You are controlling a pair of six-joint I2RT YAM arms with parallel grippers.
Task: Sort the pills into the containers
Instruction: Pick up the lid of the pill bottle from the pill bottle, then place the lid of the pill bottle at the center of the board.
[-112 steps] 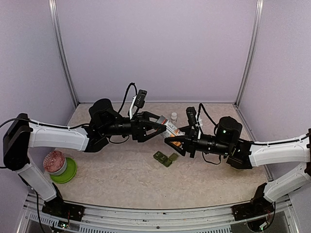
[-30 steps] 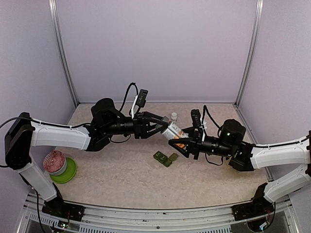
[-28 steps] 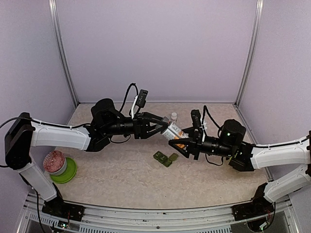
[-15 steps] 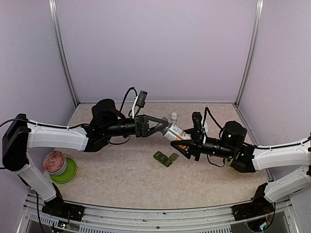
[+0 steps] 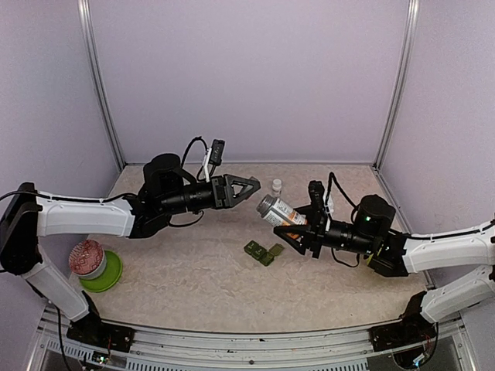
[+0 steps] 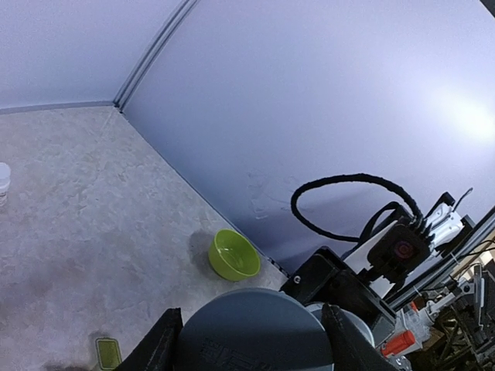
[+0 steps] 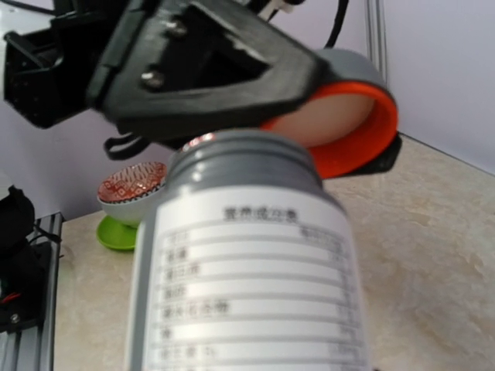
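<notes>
The left gripper (image 5: 249, 184) holds a round grey cap (image 6: 255, 328) between its two fingers. The fingers are a little way apart, and one sits on each side of the cap. Seen from the right wrist, the cap is orange inside.

The right gripper (image 5: 295, 225) holds a pill bottle (image 5: 277, 209) with a white label, up off the table (image 5: 193, 286). Its fingers press the bottle's lower end. The bottle lies tilted, and its grey neck sticks out past the right fingertips toward the cap. The neck and the cap are near each other but do not touch.

The little dark green pill box (image 5: 263, 252) lies on the table, just under and in front of the right fingertips. Nothing touches it. I cannot tell if its lids are up or down.

A tiny clear vial (image 5: 276, 185) stands on the table beyond both sets of fingertips. A lime-green bowl (image 6: 233, 255) sits far past the left fingertips, by the wall.
</notes>
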